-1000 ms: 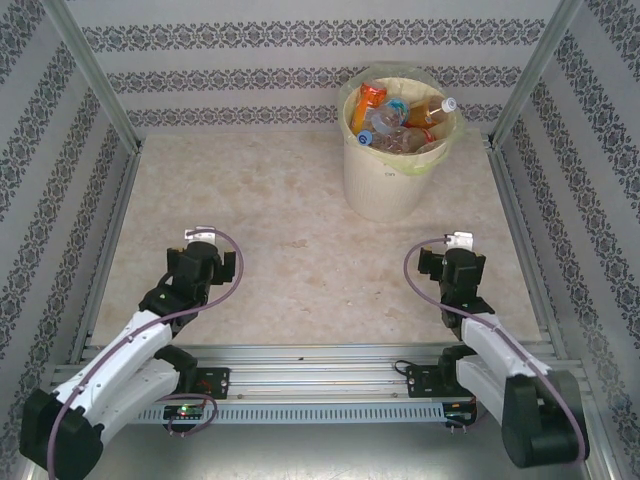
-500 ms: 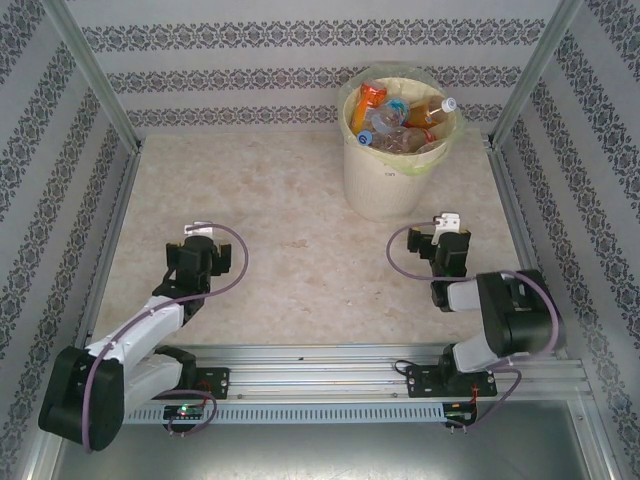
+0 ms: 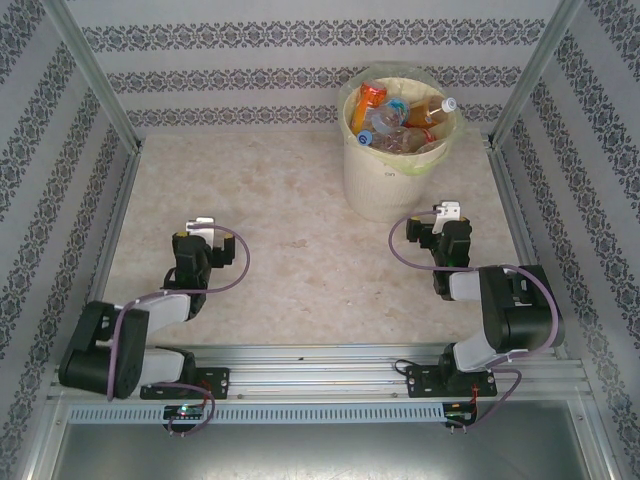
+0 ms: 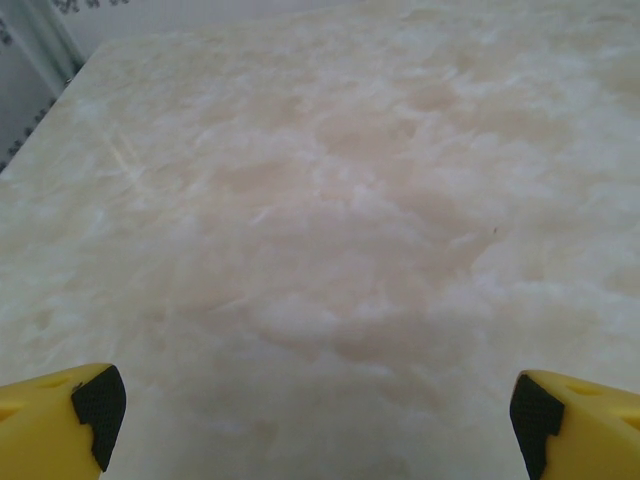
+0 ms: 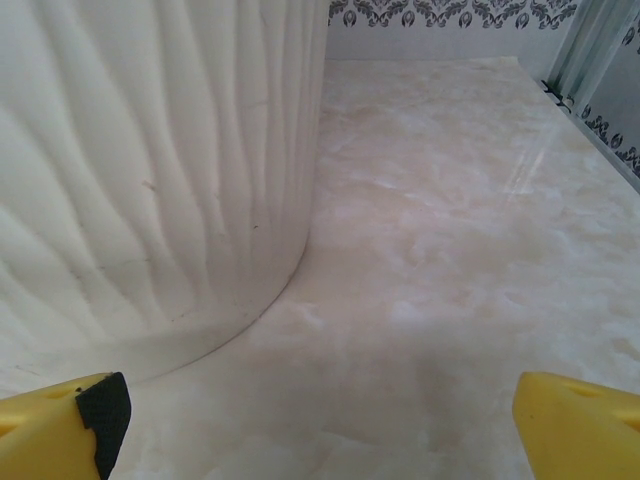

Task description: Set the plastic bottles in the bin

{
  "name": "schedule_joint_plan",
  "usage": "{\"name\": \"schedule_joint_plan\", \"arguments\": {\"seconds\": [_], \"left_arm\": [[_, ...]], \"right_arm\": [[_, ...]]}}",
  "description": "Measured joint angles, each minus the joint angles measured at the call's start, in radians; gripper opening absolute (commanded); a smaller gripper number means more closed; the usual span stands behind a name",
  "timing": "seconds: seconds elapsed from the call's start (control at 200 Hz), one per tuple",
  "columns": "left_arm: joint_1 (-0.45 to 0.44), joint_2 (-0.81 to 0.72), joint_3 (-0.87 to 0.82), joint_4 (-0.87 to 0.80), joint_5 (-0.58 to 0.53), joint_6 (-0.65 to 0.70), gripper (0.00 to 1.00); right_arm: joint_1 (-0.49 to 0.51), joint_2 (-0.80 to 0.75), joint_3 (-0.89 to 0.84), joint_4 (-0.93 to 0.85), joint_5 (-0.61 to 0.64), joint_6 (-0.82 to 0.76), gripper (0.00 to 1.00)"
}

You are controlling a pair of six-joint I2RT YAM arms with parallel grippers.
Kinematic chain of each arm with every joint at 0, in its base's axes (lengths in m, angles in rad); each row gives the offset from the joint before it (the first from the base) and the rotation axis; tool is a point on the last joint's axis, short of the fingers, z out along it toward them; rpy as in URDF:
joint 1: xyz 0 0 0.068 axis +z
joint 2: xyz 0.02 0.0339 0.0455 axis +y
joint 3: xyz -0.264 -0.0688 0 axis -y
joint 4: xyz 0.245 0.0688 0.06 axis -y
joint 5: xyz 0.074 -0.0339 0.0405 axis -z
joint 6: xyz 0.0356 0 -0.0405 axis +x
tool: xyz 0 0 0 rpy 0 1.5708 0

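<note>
**Patterned walls, pale tabletop: work looked finished**

My left pincer hung low, spread fully, gripping nothing. The plastic bottles lay heaped inside the bin, so I judged nothing remained to fetch. My right pincer sat beside the bin's wall, equally wide and empty.

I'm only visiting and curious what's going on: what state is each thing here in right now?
bin: upright, bag-lined, filled near the rim.
bottles: piled inside the bin.
left hand: open, holding nothing.
right hand: open, holding nothing, low beside the bin's wall.
</note>
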Motion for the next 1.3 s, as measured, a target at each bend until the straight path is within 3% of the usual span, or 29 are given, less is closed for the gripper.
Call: {"name": "schedule_joint_plan", "arguments": {"seconds": [0.305,0.605,0.879,1.299], "left_arm": [[0.058,0.262,-0.011,0.323,0.096,0.010,1.00],[0.129,0.265,0.102,0.249,0.174,-0.020,1.00],[0.133,0.265,0.101,0.230,0.213,-0.021,1.00],[0.133,0.265,0.101,0.227,0.219,-0.021,1.00]], "right_arm": [[0.000,0.000,0.000,0.000,0.000,0.000,0.98],[0.000,0.000,0.000,0.000,-0.003,0.000,0.98],[-0.010,-0.006,-0.095,0.098,-0.109,-0.004,0.98],[-0.016,-0.006,0.005,0.006,-0.110,0.000,0.98]]}}
